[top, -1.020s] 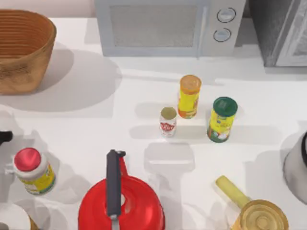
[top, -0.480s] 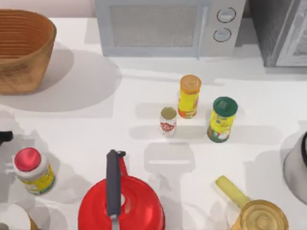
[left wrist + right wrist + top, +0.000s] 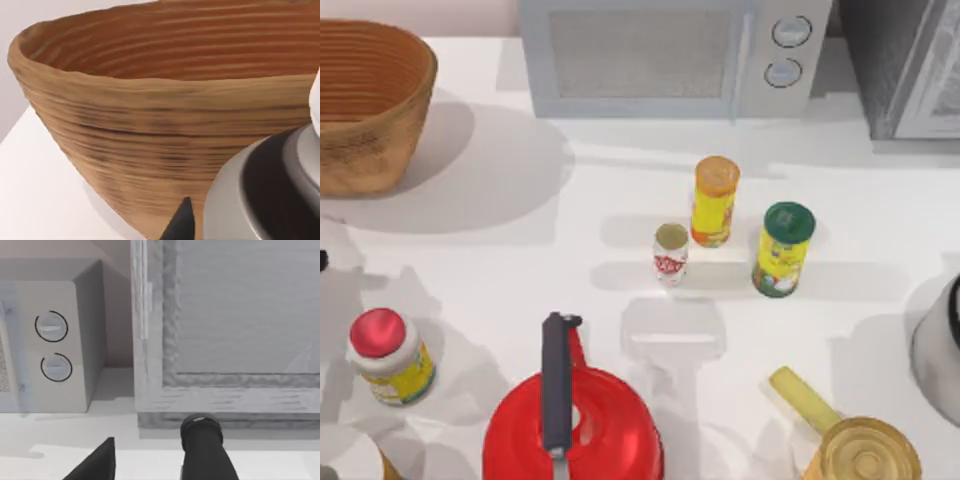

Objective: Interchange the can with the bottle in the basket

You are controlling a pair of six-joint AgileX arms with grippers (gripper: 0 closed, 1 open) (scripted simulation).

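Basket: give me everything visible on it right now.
The basket is a large round wicker piece, light brown outside and warmer reddish-brown inside, with ribbed woven sides flaring up to a wide rim. It stands upright on the white table at the far left corner in the top view, partly cut off by the picture's edge. The left wrist view looks at its outer wall and part of the inner wall from close by; the basket's floor is hidden, so any contents cannot be told. Nothing is seen touching it but the table.

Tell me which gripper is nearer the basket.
Left. The left gripper faces the basket wall close up; the right gripper faces the grey box right of the microwave, far across the table.
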